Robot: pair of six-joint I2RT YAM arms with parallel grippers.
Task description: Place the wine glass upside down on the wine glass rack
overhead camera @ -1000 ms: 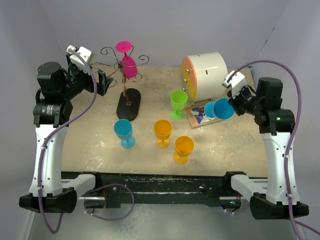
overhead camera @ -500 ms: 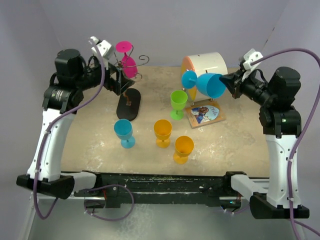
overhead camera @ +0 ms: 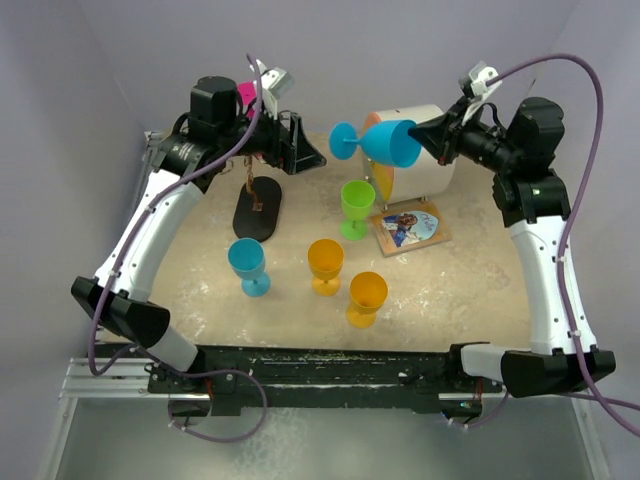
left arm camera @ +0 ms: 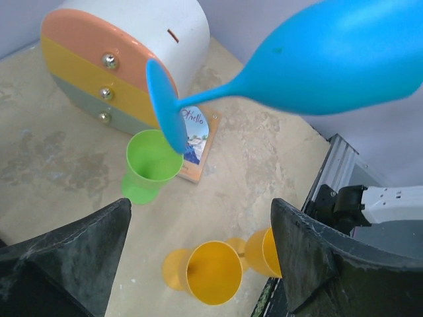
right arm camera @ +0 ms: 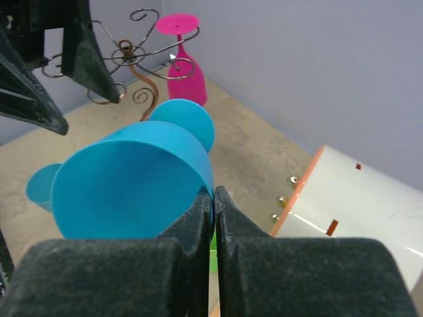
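My right gripper is shut on the rim of a blue wine glass and holds it on its side high above the table, foot pointing left. In the right wrist view the pads pinch the bowl's rim. The wire rack stands at the back left, its top hidden behind my left arm; its curled arms carry an upside-down pink glass. My left gripper is open and empty, just left of the blue glass's foot, right of the rack.
A white cylinder with an orange face stands behind the held glass. On the table are a green glass, two yellow glasses, another blue glass and a picture card.
Both arms swung inward. My right gripper carried the blue glass left and higher. My left gripper moved right, past the rack, towards the glass's foot.
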